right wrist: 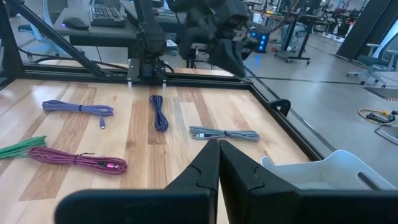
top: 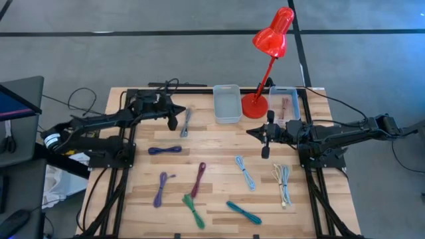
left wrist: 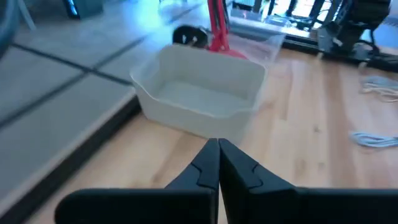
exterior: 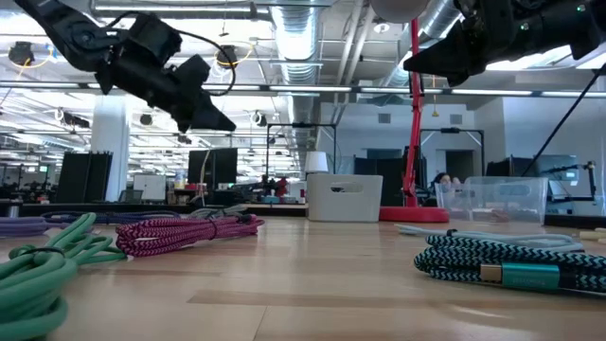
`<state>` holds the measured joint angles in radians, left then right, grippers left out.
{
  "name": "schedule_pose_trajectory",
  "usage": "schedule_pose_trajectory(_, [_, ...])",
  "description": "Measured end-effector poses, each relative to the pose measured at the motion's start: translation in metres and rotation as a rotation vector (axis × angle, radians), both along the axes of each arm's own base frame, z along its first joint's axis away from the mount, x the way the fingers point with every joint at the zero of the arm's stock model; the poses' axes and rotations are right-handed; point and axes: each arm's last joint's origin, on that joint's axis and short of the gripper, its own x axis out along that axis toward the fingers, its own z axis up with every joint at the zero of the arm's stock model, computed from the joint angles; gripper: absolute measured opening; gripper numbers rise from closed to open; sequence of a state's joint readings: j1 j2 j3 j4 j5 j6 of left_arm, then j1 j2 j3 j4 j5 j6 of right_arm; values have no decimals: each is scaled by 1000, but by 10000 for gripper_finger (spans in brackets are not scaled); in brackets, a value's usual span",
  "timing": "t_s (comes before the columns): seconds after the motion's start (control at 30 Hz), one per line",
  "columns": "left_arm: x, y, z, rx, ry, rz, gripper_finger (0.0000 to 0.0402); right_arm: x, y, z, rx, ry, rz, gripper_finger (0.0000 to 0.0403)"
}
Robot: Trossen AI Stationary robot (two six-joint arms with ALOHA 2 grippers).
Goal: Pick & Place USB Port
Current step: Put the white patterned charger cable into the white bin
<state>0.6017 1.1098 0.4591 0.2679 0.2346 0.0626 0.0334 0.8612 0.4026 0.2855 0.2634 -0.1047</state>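
Several bundled USB cables lie flat on the wooden table: grey (top: 186, 122), dark blue (top: 165, 150), purple (top: 161, 188), magenta (top: 198, 179), green (top: 193, 210), teal (top: 243, 212), light blue (top: 245, 172) and white (top: 283, 182). My left gripper (top: 174, 123) hangs shut and empty above the table beside the grey cable's far end. In its wrist view its fingertips (left wrist: 217, 146) point toward the white bin (left wrist: 199, 93). My right gripper (top: 265, 147) is shut and empty, above the table in front of the clear bin (top: 284, 103). Its own view shows its shut tips (right wrist: 218, 146).
The white bin (top: 227, 103) and the clear bin stand at the table's far edge, with a red desk lamp (top: 269, 60) on its base between them. The low view shows the magenta cable (exterior: 185, 232) and teal cable (exterior: 502, 265) near the front. Bare wood lies at the table's centre.
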Motion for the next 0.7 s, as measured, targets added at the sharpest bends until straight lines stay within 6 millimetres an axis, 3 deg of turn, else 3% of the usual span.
schedule_pose_trajectory(0.2, [2, -15, -9, -124, 84, -18, 12, 0, 0, -1, -1, 16, 0, 2])
schedule_pose_trajectory(0.3, [3, -18, -11, -142, 97, 77, 26, 0, 0, -2, -1, 16, 0, 2])
schedule_pose_trajectory(0.47, [6, -24, -11, -117, 95, 261, 70, 0, 0, -2, -4, 18, 1, 2])
schedule_pose_trajectory(0.7, [12, -26, -18, -278, 46, 355, 135, 0, 0, -2, -11, 26, 2, 2])
